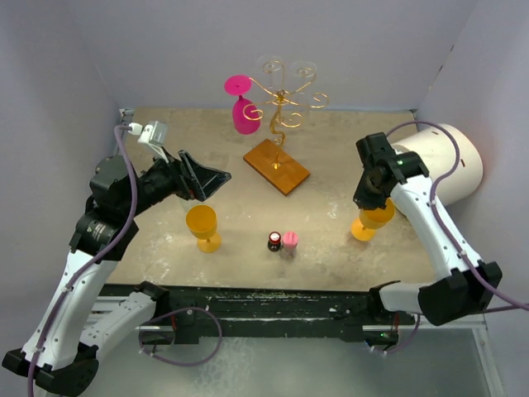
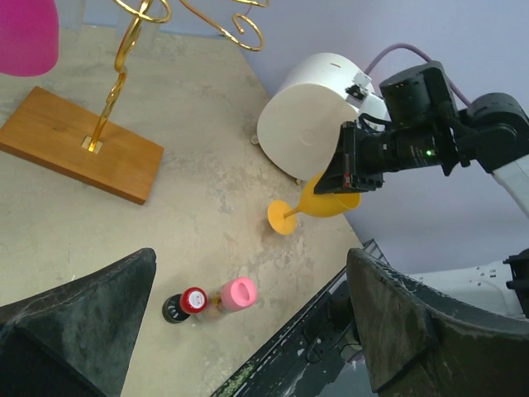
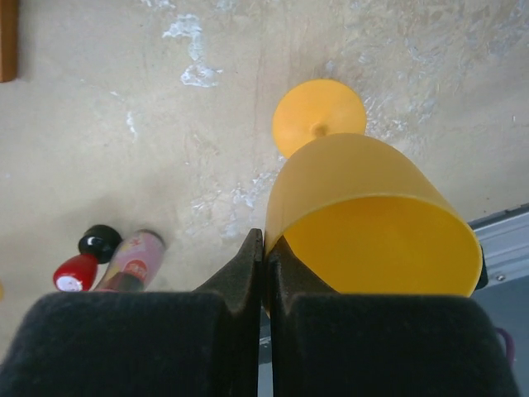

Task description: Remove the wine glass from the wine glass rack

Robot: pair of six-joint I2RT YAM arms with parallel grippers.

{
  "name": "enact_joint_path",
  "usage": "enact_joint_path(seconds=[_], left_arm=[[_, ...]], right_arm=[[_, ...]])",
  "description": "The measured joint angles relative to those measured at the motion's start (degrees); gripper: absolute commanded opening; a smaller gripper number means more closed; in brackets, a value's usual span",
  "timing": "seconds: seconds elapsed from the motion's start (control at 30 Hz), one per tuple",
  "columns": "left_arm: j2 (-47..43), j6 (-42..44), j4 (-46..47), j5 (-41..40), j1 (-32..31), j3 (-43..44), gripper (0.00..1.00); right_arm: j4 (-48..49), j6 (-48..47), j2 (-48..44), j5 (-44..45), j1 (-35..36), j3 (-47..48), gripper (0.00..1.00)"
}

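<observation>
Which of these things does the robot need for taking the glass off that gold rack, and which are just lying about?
For the job: pink wine glass, hanging on the wine glass rack.

Not part of it: left orange glass, right orange glass, two small bottles, white cylinder.

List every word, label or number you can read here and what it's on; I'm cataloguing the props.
Nothing legible in any view.
Pink-capped bottle: a printed label, too blurred to read.
Red-capped bottle: white spot on the cap, no readable text.
Wine glass rack, pink wine glass, left yellow wine glass, right yellow wine glass, white cylinder: no text visible.
</observation>
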Motion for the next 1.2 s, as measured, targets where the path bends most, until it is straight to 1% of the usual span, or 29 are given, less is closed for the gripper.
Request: enact_joint_path(seconds=[0.13,0.27,0.47,0.7,0.83,0.9,0.97,1.03,1.07,1.1,1.2], left_arm=[[-0.2,1.3,-1.6,0.4,0.0,-0.1,0.99],[-0.6,3.5,-3.7,0.1,0.0,0.0,0.99],[-1.0,7.1,-7.5,-2.1,0.0,1.3,0.99],[-1.8,9.4,-8.6,-3.8,0.0,2.1,0.99],[-1.9,9.4,-8.6,-4.1,0.0,2.1,0.99],[-1.9,9.4,-8.6,-4.2,0.0,2.1,0.99],[-1.9,9.3,-8.6,-4.2,0.0,2.1,0.99],[-1.9,9.2,-8.6,-4.2,0.0,2.1,0.99],[-1.9,9.1,-8.6,-4.1,0.0,2.1,0.99],[-1.9,8.9,-8.6,-4.1,0.0,2.1,0.99],[-1.7,8.7,-8.6,-4.2,0.0,2.1,0.99]], right_arm=[[0.6,-2.5,4.4,-0.2,0.0,0.0,0.00],[2.1,-4.5,6.7,-0.3,0.0,0.0,0.00],[5.0,-6.0,7.9,-1.7,0.0,-2.0,0.00],[7.8,-6.4,7.8,-3.1,0.0,-3.7,0.01],[7.9,-6.3,8.4,-3.1,0.0,-4.2,0.15],[7.9,-6.4,8.4,-3.1,0.0,-4.4,0.24],[8.0,-6.8,8.2,-3.2,0.0,-4.4,0.42],[8.3,-7.4,7.4,-3.3,0.0,-4.4,0.50],[8.3,-7.8,6.8,-3.3,0.0,-4.4,0.58],[8.2,-8.2,5.9,-3.2,0.0,-4.2,0.60],[6.5,-9.3,3.6,-3.0,0.0,-1.3,0.77]])
